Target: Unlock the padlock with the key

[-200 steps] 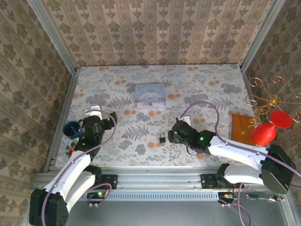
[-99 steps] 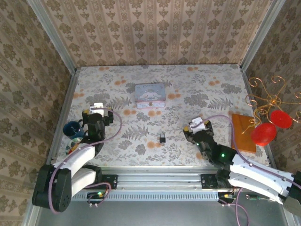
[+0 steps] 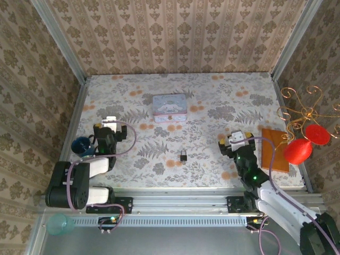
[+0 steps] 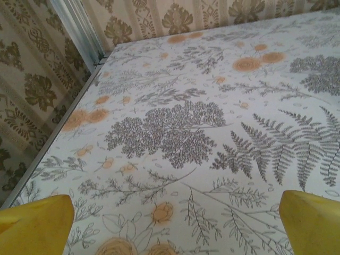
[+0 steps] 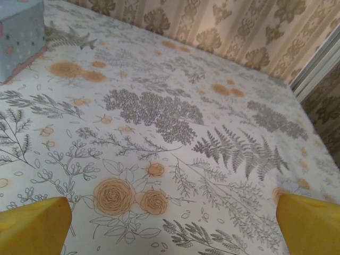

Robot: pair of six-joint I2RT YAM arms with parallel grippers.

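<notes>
Padlock (image 3: 183,156), tiny, dark, squarish, lying on floral table (image 3: 223,101)

The top camera sits high above and behind the near edge, looking down and forward over the whole table (image 3: 159,90) to the far wall. The left wrist camera rides low and close over the table's left side, facing the far left metal corner post (image 4: 79,26). The right wrist camera, equally low, faces far across the right half. It shares with the top view the pale blue tin (image 5: 18,37) (image 3: 169,107), at its left edge.
</notes>
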